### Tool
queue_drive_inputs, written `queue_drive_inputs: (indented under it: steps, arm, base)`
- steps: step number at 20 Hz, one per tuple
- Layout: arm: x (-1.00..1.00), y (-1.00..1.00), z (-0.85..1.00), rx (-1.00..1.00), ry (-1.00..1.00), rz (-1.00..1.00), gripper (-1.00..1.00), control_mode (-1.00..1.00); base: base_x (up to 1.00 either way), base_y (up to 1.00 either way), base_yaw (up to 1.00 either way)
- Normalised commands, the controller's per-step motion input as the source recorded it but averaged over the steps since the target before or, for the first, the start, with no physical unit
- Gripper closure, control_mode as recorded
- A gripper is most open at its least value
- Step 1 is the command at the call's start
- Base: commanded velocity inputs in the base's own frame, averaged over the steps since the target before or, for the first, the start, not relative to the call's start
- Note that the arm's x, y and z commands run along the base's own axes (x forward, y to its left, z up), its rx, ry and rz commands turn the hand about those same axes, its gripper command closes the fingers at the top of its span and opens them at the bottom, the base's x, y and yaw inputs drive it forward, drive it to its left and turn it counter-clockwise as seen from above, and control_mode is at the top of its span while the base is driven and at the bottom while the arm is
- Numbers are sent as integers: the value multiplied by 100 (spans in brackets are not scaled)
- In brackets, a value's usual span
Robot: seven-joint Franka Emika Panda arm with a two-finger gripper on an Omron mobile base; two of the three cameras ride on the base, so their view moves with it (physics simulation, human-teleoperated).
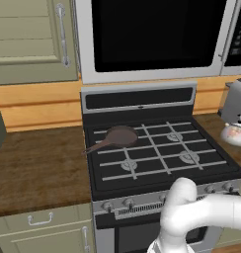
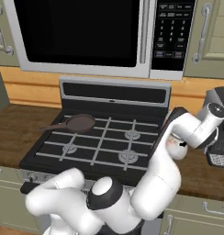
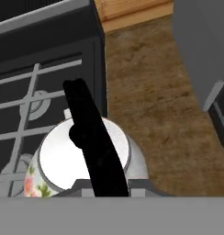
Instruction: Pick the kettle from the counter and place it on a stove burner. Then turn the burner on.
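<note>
The white kettle (image 3: 63, 158) with pink floral marks stands on the dark wood counter (image 3: 150, 92), just right of the black cooktop. Its dark arched handle (image 3: 93, 137) runs up the middle of the hand view. My gripper (image 3: 110, 187) is right above it, and its fingertips (image 3: 81, 186) press against both sides of the handle. In the left base view the kettle (image 1: 236, 133) sits at the right edge. In the right base view my gripper (image 2: 169, 135) hides part of it. The nearest stove burner (image 1: 189, 157) (image 2: 128, 156) lies under pale grate bars.
A brown frying pan (image 1: 120, 136) (image 2: 79, 122) covers the back-left burner. A dark grey appliance (image 2: 219, 133) (image 3: 201, 46) stands on the counter close to the right of the kettle. Knobs (image 1: 128, 201) line the stove front. A microwave (image 2: 81, 32) hangs above.
</note>
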Motion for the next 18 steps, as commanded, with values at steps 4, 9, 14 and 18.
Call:
queue_drive_inputs:
  steps: [4, 9, 14, 18]
  arm:
    - [0, 100, 1, 0, -22, 0, 100, -100]
    - [0, 100, 0, -8, -26, 0, 100, -100]
    - [-11, 100, 8, -16, -41, 0, 100, -100]
    - [-30, 100, 0, -27, -41, 0, 100, -100]
  base:
    - [0, 0, 0]
    - [0, 0, 0]
    - [0, 0, 0]
    - [0, 0, 0]
